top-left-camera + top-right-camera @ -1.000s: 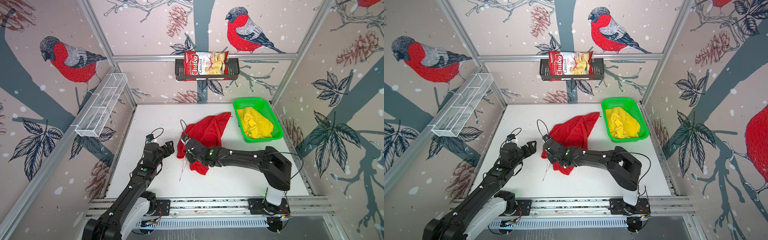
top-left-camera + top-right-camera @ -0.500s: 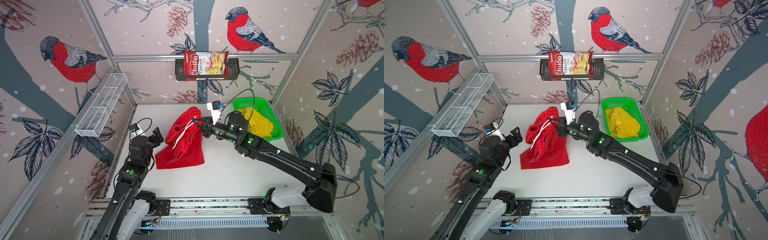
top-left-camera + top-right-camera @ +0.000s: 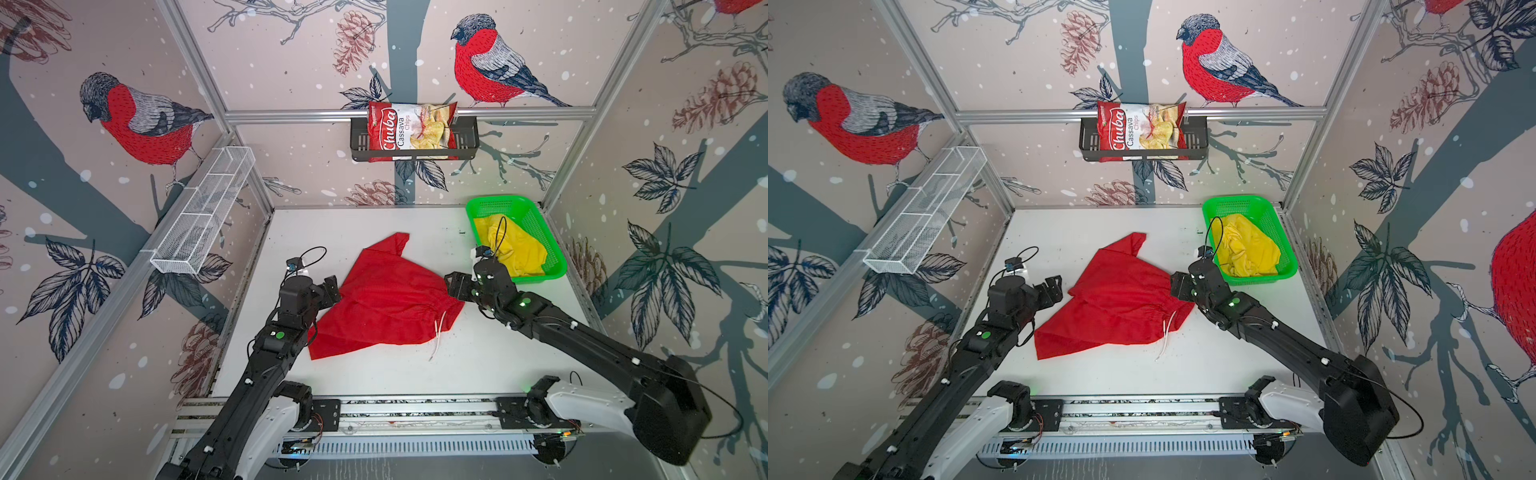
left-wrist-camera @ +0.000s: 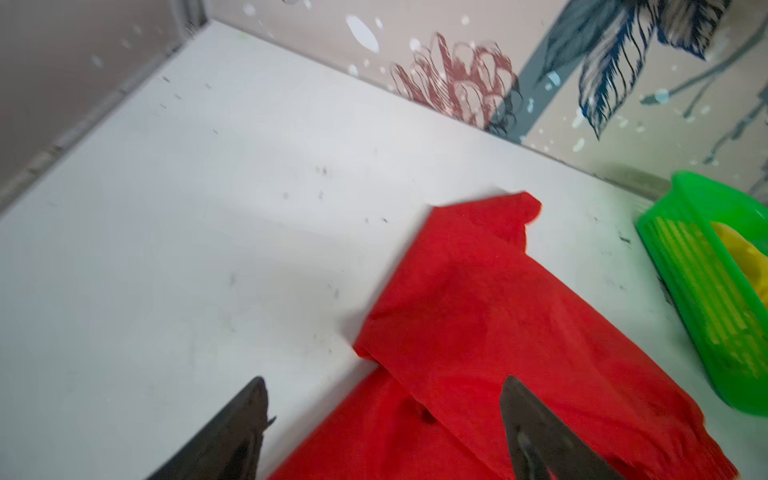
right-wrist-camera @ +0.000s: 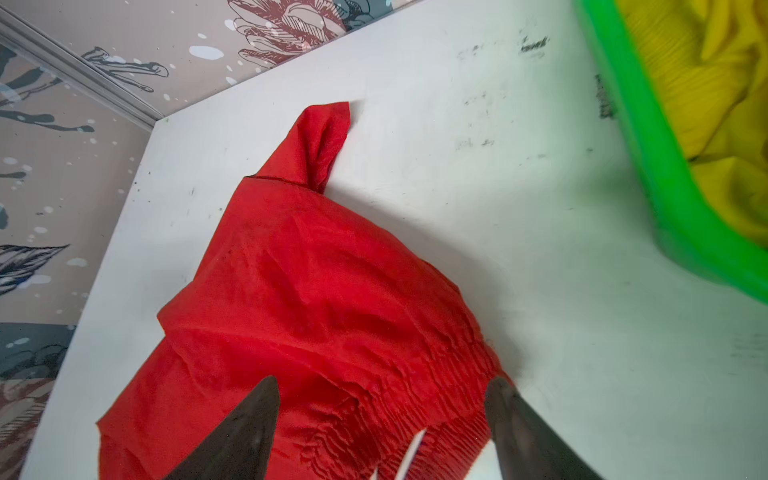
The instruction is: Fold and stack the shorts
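Shorts first: the red shorts point(image 3: 386, 303) lie loose and creased on the white table point(image 3: 478, 357), flat between my two grippers. One narrow corner of the cloth points away from both of them toward the back wall. The gathered waistband end sits at my right gripper point(image 3: 455, 286), and the white drawstring point(image 3: 438, 332) trails off the hem onto the table on the near side of that gripper.

In the right wrist view, my right gripper point(image 5: 382, 382) has its fingers spread wide above the ruched waistband, with nothing pinched between them. The tips do not touch the cloth.

My left gripper point(image 3: 332, 289) stands at the opposite edge of the red shorts. In the left wrist view, my left gripper point(image 4: 384, 382) is also spread, one finger over bare table and the other over red cloth, and it grips nothing.

The yellow shorts point(image 3: 515, 249) are bunched inside the green mesh basket point(image 3: 494, 201), which sits just beyond my right gripper on its outer side, in the far corner of the table.

Well past both grippers, a Chuba cassava chips bag point(image 3: 409, 129) rests in a black wire shelf point(image 3: 467, 137) on the back wall. A white wire rack point(image 3: 203, 212) hangs on the wall outside my left arm.
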Motion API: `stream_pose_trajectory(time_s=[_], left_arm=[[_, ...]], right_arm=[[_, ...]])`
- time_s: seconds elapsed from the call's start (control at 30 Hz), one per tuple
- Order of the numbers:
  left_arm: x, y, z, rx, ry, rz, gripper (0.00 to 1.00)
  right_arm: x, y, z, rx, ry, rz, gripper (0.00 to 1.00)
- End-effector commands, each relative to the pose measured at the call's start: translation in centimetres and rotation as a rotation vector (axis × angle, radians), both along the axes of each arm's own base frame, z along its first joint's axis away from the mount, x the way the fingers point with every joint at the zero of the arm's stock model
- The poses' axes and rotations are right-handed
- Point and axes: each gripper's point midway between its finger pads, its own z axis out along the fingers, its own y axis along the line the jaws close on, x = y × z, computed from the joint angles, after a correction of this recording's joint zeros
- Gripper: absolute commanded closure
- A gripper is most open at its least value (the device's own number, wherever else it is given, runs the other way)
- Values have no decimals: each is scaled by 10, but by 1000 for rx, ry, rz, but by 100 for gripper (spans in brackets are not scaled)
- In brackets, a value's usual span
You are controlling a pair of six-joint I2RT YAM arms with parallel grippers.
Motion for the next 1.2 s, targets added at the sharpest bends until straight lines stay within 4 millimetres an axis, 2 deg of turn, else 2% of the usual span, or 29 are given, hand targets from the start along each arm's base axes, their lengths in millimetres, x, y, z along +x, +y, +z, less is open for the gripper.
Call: stream_pose_trajectory(time_s=[0.0, 0.13, 0.3, 0.63, 0.73, 0.77, 0.87, 0.9, 0.97, 1.03, 1.17], left_arm=[[7, -32, 14, -106, -82, -151, 14], [7, -43, 3, -168, -62, -187, 15], [7, -40, -5, -150, -39, -178, 15], [4, -37, -5, -145, -52, -166, 15], [4, -35, -5, -134, -53, -160, 15], [4, -36, -4, -130, -54, -162, 15], [5, -36, -1, -129, -61, -167, 15], [5, -36, -1, -129, -63, -169, 15], [5, -37, 1, -128, -67, -170, 15], [6, -37, 5, -127, -73, -170, 15], [8, -33, 15, -119, -91, -150, 15]], right_arm=[[-19, 9, -9, -100, -38, 153, 21], [-39, 36, -25, -239, -77, 327, 21], [-54, 61, -63, -476, -37, 493, 21], [-34, 75, -109, -716, -23, 569, 19], [-34, 76, -119, -743, -3, 592, 31], [-34, 77, -119, -743, 0, 595, 38], [-31, 85, -106, -684, -3, 594, 64], [-28, 90, -95, -640, -12, 593, 76], [-25, 103, -67, -539, -41, 598, 89], [-25, 121, -27, -422, -102, 620, 94], [-32, 149, 65, -201, -249, 674, 97]])
